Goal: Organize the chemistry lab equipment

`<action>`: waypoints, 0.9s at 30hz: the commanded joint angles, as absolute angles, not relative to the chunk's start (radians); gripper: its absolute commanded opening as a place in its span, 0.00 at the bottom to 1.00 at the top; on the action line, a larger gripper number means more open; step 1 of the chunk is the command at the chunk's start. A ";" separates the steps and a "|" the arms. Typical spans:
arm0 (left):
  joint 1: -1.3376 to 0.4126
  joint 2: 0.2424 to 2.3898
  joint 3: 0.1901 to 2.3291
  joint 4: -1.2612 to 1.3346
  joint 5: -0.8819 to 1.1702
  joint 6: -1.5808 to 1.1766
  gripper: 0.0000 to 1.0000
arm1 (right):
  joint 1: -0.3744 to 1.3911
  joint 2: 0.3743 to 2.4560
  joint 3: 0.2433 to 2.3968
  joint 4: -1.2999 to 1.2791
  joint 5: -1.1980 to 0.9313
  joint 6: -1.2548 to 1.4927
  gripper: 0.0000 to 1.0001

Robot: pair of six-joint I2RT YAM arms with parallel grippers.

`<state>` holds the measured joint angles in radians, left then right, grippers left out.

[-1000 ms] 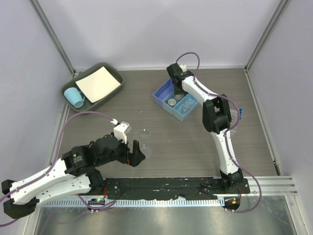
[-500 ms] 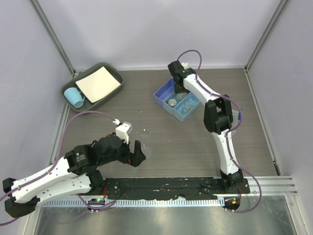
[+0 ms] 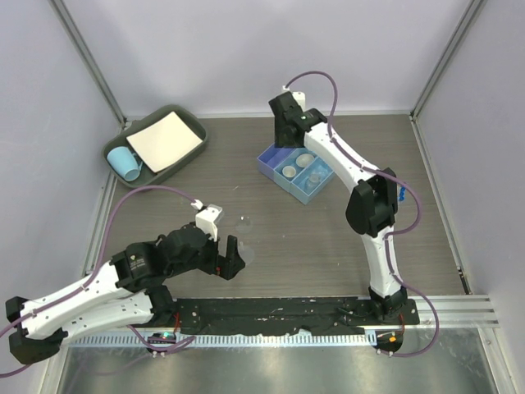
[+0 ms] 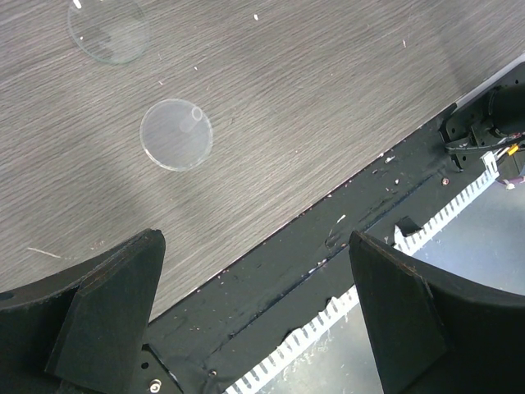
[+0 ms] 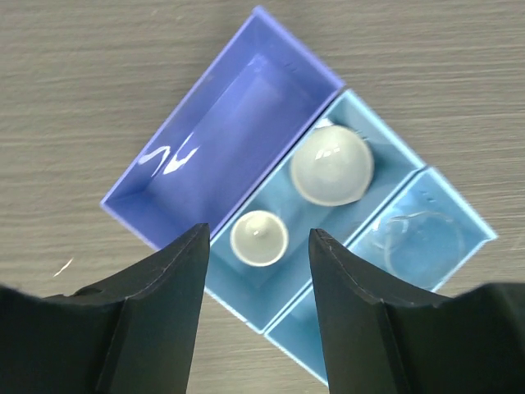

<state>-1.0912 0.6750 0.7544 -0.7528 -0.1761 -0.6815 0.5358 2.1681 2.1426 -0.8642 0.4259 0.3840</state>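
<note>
My right gripper is open and empty above the light-blue divided box, over its back-left edge. One light-blue compartment holds a small whitish dish and a larger whitish dish. The compartment beside it holds a clear dish. The dark-blue compartment has nothing in it. My left gripper is open and empty over the table's near edge. Two clear dishes lie on the wood beyond it, one close and one farther. In the top view the right gripper is at the box's back-left end.
A green tray at the back left holds a white sheet and a light-blue cup. A black strip and a toothed white rail run along the table's near edge. Walls close in the left, back and right.
My right gripper has risen out of the divided box and drawn back to the left, empty. My left arm has shifted only slightly.
</note>
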 commanded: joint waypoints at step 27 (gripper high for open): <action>-1.112 0.621 0.762 -0.744 -0.198 -0.695 1.00 | 0.555 2.368 2.237 -0.825 0.245 0.600 0.56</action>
